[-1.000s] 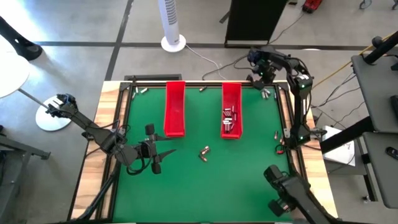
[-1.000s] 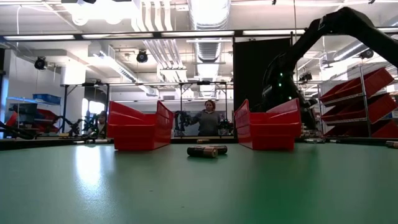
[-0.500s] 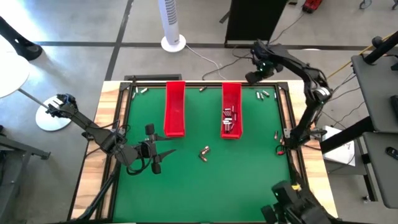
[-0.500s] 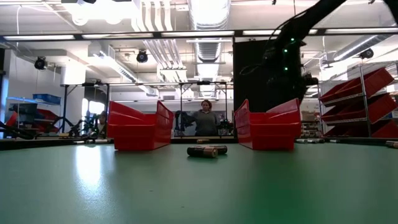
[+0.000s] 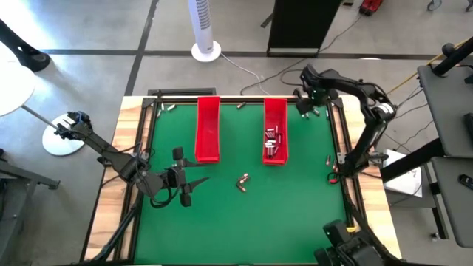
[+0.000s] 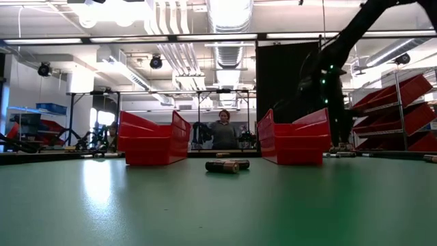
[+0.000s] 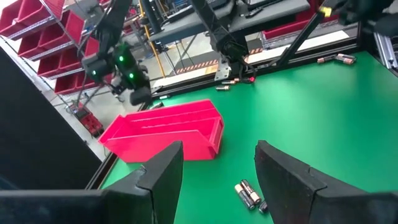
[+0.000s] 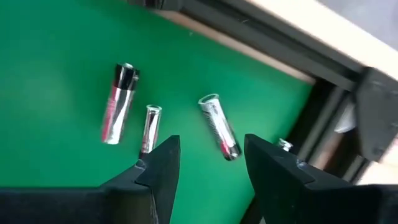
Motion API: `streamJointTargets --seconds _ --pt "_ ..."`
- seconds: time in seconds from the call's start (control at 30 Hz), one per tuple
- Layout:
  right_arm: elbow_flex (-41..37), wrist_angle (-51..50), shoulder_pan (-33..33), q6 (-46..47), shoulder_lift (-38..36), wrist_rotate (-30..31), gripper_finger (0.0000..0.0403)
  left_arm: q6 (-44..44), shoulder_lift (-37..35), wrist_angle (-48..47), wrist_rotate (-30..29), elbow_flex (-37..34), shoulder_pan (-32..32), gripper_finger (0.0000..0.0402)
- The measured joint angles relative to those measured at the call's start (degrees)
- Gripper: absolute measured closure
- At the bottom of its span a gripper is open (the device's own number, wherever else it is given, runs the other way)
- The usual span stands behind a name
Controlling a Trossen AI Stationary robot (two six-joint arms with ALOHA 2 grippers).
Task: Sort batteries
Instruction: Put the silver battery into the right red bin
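Right gripper (image 8: 205, 163) over the mat's far right corner, fingers parted and empty, three batteries (image 8: 217, 134) lying just beyond the tips (one directly between them). Left gripper (image 7: 219, 168) waiting open near the left edge, three batteries (image 7: 247, 193) just ahead, red tray (image 7: 163, 129) farther off.

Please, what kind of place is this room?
Probably a robotics lab or workshop: open pipes on the ceiling, racks of red bins at the side, and a person standing among more equipment behind the green table.
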Motion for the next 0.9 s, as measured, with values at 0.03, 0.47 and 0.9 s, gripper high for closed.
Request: streamJointTargets --seconds 0.03,0.47,0.9 --pt "0.2 0.0 -0.19 -0.62 1.03 0.0 0.023 0.0 -0.02 0.0 0.0 0.0 0.0 0.0222" --pt "3.51 -0.95 -0.75 -2.22 10.98 4.39 0.0222 0.83 -0.02 -0.05 0.0 0.0 0.0 0.0222" --pt "3.21 -2.14 -0.71 -1.43 10.51 3.45 0.0357 0.87 -0.02 -0.28 0.0 0.0 0.0 0.0222"
